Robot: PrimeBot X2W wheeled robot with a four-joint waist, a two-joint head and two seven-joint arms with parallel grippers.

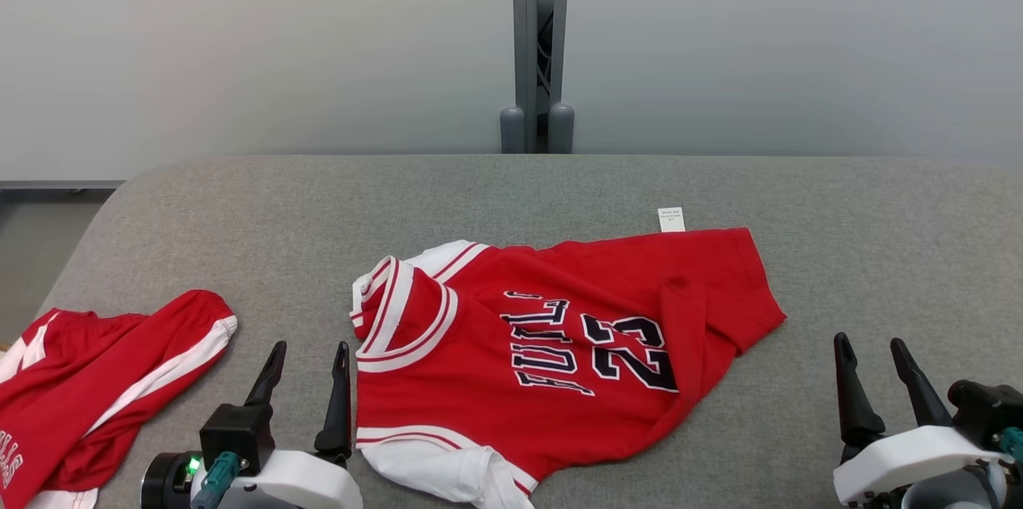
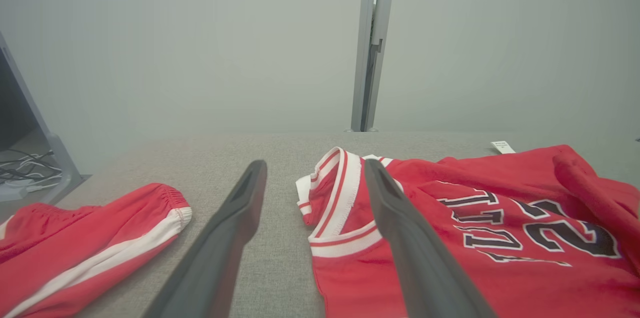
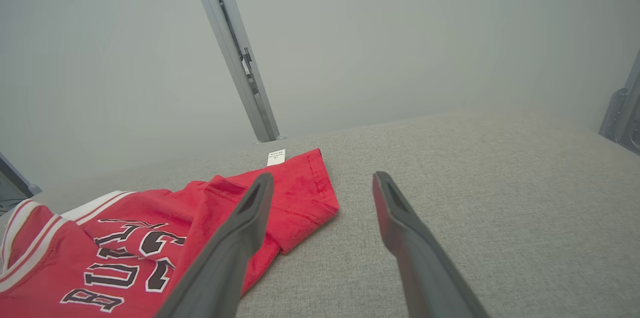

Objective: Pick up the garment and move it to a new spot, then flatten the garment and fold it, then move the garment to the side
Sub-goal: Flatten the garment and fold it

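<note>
Jersey on grey table btwn L gripper & R gripper, both spread wide, empty.

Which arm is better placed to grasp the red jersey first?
The left, probably. The left end effector stands open just beside the jersey at its collar end, while the right end effector, also open, has bare table between it and the jersey.

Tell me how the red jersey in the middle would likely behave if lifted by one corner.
Probably floppy: the red jersey already lies creased, one side folded over itself on the grey table. Lifted, it would likely drape and sag. Looks thin and light, so a push may bunch it rather than slide it.
</note>
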